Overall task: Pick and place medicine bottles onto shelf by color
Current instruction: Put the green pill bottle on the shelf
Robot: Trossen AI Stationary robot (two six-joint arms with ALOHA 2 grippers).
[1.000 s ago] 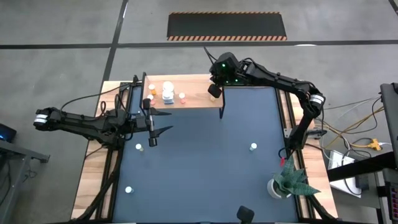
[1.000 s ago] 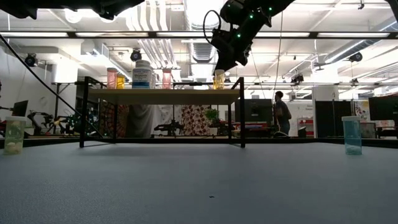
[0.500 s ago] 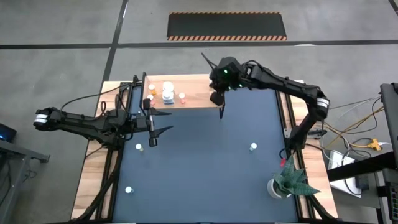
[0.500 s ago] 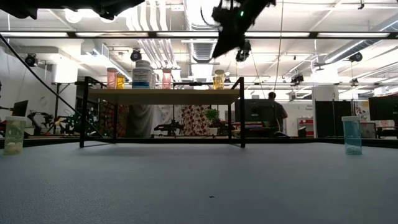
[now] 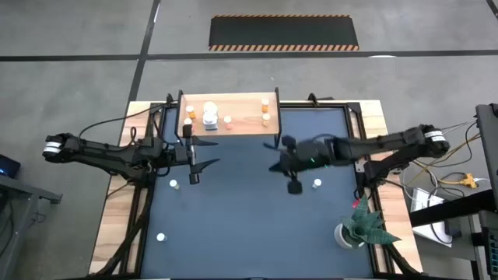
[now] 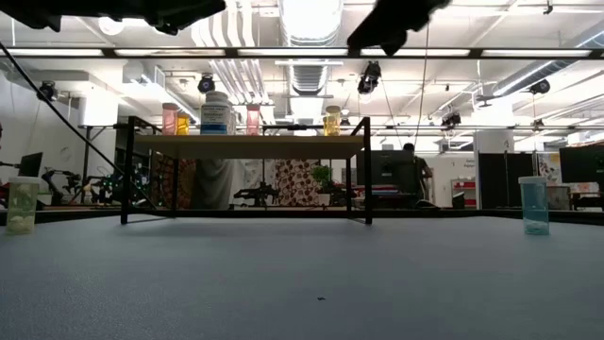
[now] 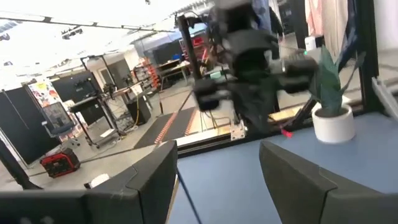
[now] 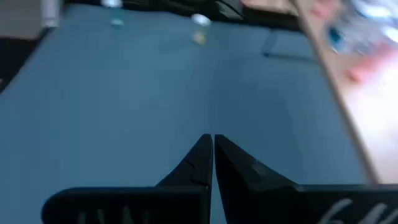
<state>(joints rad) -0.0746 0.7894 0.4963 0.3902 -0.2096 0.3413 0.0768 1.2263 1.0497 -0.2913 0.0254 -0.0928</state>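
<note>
Dark blue matting (image 5: pixel 249 210) covers the table, framed by a wooden border, with a grey concrete floor and a black hazard-striped mat beyond at the upper middle of the high view. At the upper centre of the table stands one shelf (image 5: pixel 241 124), a light board on thin black legs. On it I count about seven medicine bottles: a cluster toward its left end, including a larger white one (image 5: pixel 209 118), and two small orange ones (image 5: pixel 265 118) at its right end; the low view shows a tall white bottle with a blue label (image 6: pixel 216 113) among orange and pinkish ones. Three more small white-capped bottles stand on the mat: one at centre left (image 5: pixel 173 184), one at lower left (image 5: pixel 161 237), one right of centre (image 5: pixel 317 183). One potted green plant (image 5: pixel 359 225) sits at lower right. Two arms are in view. The left gripper (image 5: pixel 192 159) hangs at the left, just below the shelf's left end, fingers spread and holding nothing. The right gripper (image 5: pixel 292 180) hovers over the mat's middle, just left of the right-hand bottle, its fingers (image 8: pixel 198 163) pressed together on nothing.
</note>
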